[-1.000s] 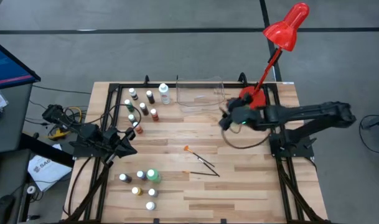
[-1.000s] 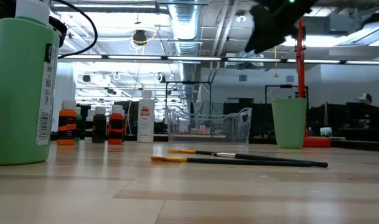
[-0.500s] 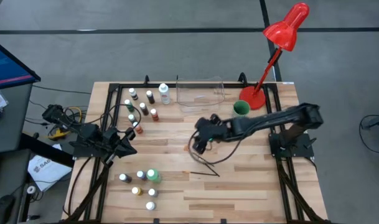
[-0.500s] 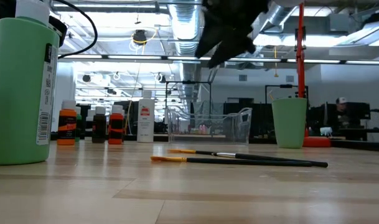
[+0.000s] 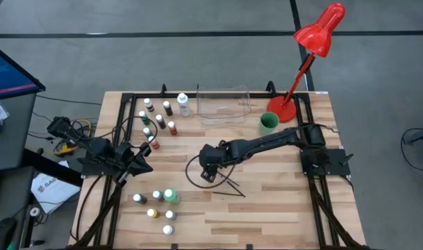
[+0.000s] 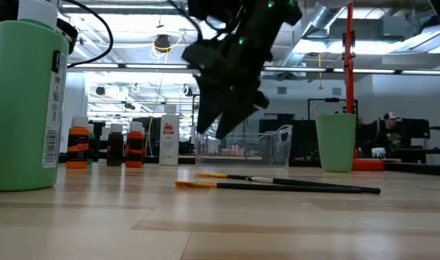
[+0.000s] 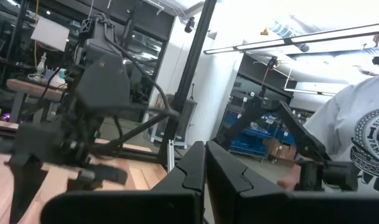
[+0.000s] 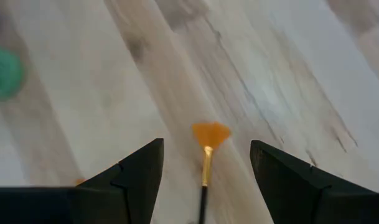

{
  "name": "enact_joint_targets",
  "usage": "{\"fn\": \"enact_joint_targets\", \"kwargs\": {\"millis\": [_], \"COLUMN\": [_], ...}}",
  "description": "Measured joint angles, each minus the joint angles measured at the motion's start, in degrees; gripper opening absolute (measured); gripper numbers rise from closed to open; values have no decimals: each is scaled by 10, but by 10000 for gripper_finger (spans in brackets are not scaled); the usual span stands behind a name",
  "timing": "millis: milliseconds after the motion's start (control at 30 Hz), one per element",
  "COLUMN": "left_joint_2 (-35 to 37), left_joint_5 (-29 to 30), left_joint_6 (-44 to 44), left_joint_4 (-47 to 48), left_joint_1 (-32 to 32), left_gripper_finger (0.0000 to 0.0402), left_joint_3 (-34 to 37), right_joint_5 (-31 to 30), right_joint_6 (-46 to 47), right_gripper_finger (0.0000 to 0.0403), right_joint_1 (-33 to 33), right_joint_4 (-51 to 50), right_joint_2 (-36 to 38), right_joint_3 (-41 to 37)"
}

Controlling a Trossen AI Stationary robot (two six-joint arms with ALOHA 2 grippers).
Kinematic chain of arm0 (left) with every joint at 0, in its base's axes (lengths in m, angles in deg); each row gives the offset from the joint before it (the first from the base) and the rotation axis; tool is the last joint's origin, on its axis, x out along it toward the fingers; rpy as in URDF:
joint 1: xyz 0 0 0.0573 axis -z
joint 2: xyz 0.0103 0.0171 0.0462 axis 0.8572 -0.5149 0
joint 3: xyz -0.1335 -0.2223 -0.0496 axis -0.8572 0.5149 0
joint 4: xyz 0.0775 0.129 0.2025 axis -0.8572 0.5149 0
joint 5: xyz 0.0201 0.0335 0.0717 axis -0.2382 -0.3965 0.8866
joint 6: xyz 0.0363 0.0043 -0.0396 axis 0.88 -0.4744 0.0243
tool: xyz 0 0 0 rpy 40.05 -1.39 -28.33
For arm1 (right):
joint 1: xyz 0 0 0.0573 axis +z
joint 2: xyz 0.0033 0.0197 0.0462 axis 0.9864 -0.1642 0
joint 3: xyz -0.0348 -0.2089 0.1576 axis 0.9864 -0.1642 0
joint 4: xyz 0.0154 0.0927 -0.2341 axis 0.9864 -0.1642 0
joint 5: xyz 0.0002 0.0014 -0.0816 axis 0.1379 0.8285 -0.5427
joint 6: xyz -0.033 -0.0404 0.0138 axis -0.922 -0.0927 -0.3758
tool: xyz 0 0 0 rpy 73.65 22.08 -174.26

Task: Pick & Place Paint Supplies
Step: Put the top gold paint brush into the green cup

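Three thin dark brushes lie flat on the wooden table near its middle, one with an orange fan tip. My right gripper hangs open above that tip, slanting down, a finger on either side and clear of it; the low view shows it well above the table. Small white-capped bottles stand in a far-left cluster and a near-left cluster with a taller green bottle. A taller white bottle stands at the far edge. My left gripper waits shut at the table's left side.
A clear plastic tray sits at the far edge with a green cup and a red lamp's base to its right. Bare wood lies near and right of the brushes. A person shows in the left wrist view beyond the table.
My right gripper has swept from beside the green cup toward the table's middle and left, sinking and tipping from near level to steeply downward, ending above the brush's orange tip. The brushes and bottles have stayed where they were.
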Motion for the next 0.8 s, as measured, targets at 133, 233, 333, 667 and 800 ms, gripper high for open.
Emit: {"fn": "enact_joint_targets", "kwargs": {"millis": [133,233,333,667,800], "left_joint_2": [-1,-4,-6,-10,-10], "left_joint_5": [0,0,-2,-2,-2], "left_joint_6": [0,0,0,0,0], "left_joint_4": [-1,-2,-3,-7,-8], "left_joint_1": [0,0,0,0,0], "left_gripper_finger": [2,2,2,2,2], "left_joint_3": [0,0,0,0,0], "right_joint_5": [13,21,21,14,16], "right_joint_6": [-4,-4,-5,5,6], "right_gripper_finger": [235,235,235,207,134], "right_joint_1": [-4,-6,-6,-9,-17], "right_joint_4": [-6,-3,-7,-9,-15], "right_joint_2": [-31,-50,-68,-96,-94], "right_joint_3": [14,23,27,31,30]}}
